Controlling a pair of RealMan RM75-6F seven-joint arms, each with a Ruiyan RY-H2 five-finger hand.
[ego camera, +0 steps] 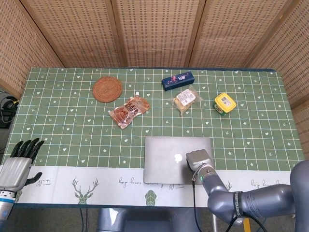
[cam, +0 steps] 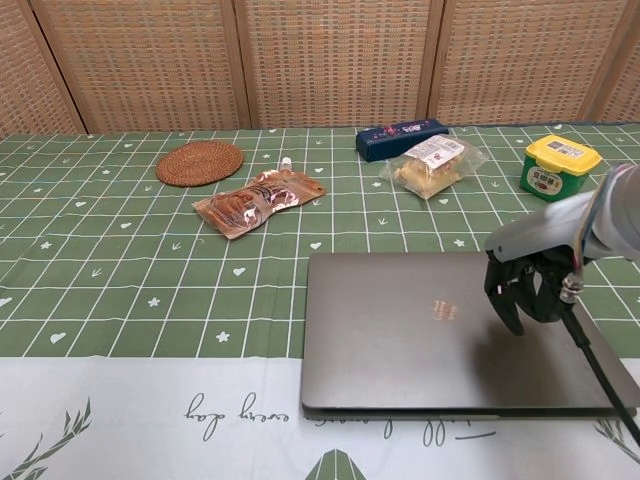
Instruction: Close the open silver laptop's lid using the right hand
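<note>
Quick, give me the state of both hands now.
Left hand: open, fingers apart, holding nothing.
Right hand: fingers curled down over the laptop lid, holding nothing; contact with the lid cannot be told.

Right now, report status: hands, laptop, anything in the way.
Right hand on the lid, fingers curled down, holding nothing. Left hand open, at the table's near-left edge. Silver laptop lid almost closed. Nothing in the way.

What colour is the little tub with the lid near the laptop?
The tub is green with a yellow lid, clearest in the chest view.
</note>
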